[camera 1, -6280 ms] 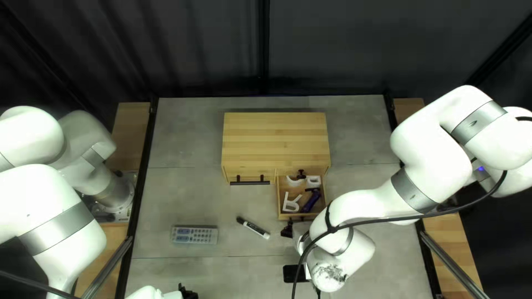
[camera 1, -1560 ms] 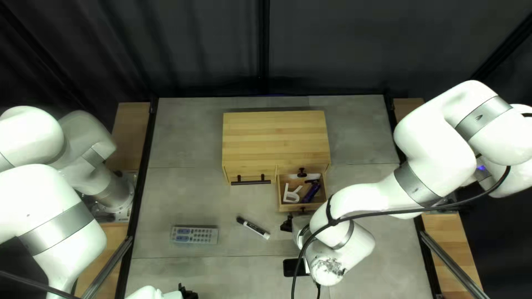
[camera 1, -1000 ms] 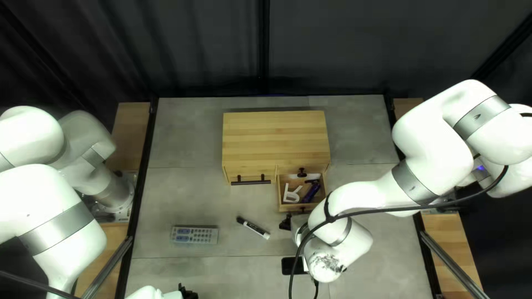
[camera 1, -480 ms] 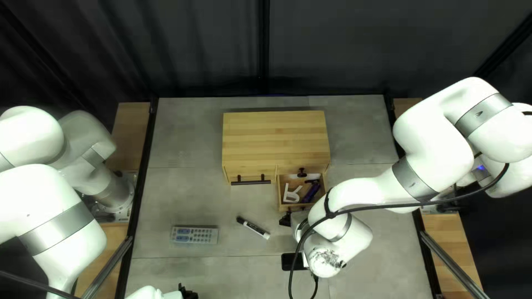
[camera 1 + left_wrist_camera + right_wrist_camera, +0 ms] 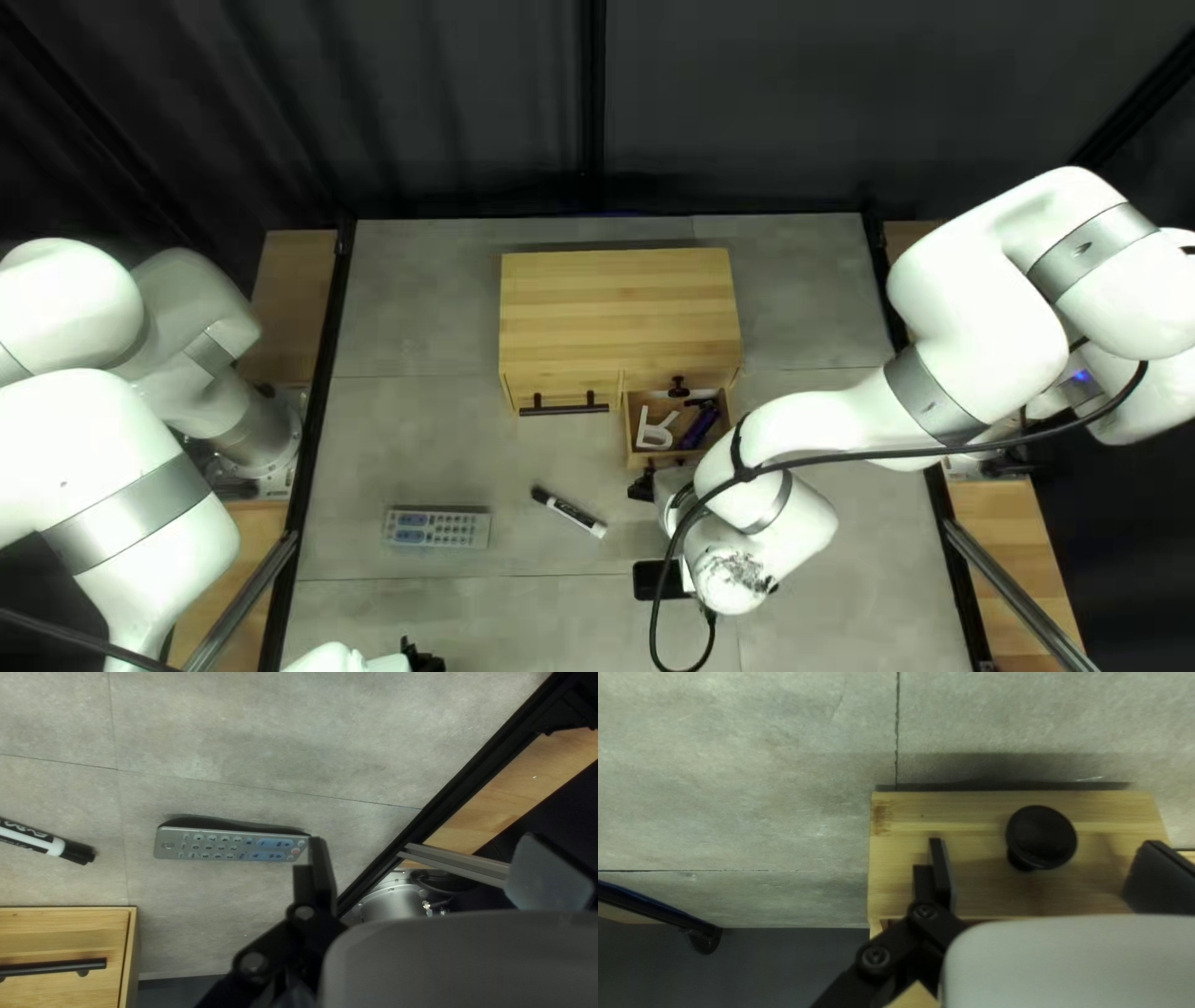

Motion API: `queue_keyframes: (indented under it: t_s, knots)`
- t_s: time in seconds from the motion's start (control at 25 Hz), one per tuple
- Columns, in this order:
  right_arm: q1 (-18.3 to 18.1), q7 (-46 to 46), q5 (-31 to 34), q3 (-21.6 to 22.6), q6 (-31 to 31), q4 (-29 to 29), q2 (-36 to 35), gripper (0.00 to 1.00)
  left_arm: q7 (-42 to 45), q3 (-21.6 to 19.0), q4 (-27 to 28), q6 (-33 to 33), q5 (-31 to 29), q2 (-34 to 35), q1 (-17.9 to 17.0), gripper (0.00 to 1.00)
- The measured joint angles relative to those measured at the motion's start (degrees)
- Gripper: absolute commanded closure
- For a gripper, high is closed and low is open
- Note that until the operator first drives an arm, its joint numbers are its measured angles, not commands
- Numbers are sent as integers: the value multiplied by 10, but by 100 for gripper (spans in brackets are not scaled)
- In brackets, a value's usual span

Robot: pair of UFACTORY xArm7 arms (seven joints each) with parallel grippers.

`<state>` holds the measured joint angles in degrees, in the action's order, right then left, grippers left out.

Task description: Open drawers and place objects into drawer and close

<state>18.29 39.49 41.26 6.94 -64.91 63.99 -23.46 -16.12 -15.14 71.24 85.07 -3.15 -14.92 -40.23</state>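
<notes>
In the top left view the right gripper point(image 5: 642, 487) is just in front of the partly open lower drawer point(image 5: 627, 436), which holds a white letter R point(image 5: 652, 432) and a dark purple item point(image 5: 701, 428). The right wrist view shows the right gripper point(image 5: 1047, 874) open, its fingers on either side of the drawer's black knob point(image 5: 1039, 835) without gripping it. My left gripper point(image 5: 426, 657) is at the near edge. Seen from its wrist, the left gripper point(image 5: 430, 874) stands open and empty, one finger over the end of a grey remote point(image 5: 230, 846).
The wooden cabinet point(image 5: 620, 311) stands toward the far edge, with a bar-handled front point(image 5: 563, 405) at its left. A black-and-white marker point(image 5: 573, 512) lies in front of it. The remote is left of the marker. A small black slab point(image 5: 662, 580) shows beside my right arm.
Over the earlier frames the drawer has slid partway into the cabinet, and my right gripper has moved toward the cabinet with it. My left arm has stayed still.
</notes>
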Motion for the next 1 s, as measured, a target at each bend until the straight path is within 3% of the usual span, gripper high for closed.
queue_keyframes:
  t_s: [1.0]
  knots:
    - [-14, 11, 12, -10, 13, -20, 14, 0, 0, 0, 0, 0, 0, 0, 0, 0]
